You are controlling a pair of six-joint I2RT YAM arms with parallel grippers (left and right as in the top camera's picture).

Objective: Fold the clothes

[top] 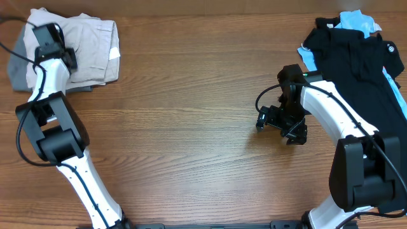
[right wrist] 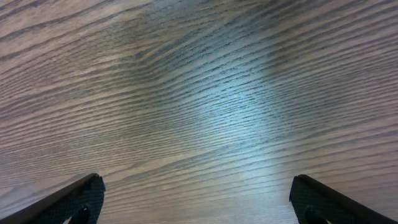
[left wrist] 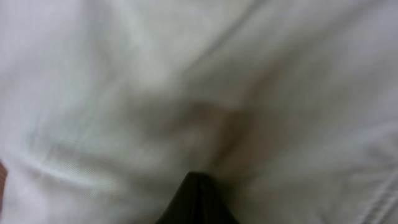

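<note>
A folded beige garment (top: pixel 89 48) lies at the far left on top of a grey one (top: pixel 18 67). My left gripper (top: pixel 48 35) rests over this stack. In the left wrist view its fingers (left wrist: pixel 198 199) are together and press against pale cloth (left wrist: pixel 186 74), which fills the frame. I see no fold caught between them. A black garment (top: pixel 356 63) lies crumpled at the far right over a light blue one (top: pixel 356 19). My right gripper (top: pixel 280 127) is open and empty over bare wood, left of the black garment; the right wrist view shows its fingers (right wrist: pixel 196 199) spread wide.
The wooden table (top: pixel 191 114) runs between the two piles. The black garment reaches the table's right edge (top: pixel 402 95).
</note>
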